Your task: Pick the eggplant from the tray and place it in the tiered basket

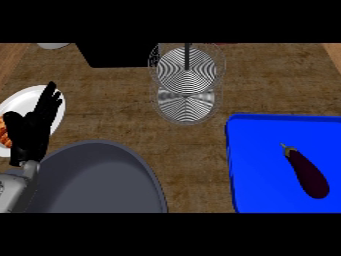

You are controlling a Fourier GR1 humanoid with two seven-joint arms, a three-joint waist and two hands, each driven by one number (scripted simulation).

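Here, my left hand (33, 125) rests at 9 o'clock, fingers straight and apart, holding nothing. The eggplant (307, 171) lies in the blue tray (254, 165) at 4 o'clock; the tiered basket (188, 82) stands at 12 o'clock.

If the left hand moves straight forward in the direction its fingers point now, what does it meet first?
The left hand points up and slightly right, over the white plate. Past the plate's rim, only bare counter seems to follow, then the black box. Its height is unclear.

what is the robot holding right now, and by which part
Nothing is held. The left hand is open above the white plate; the eggplant lies untouched on the blue tray. The right hand is out of view.
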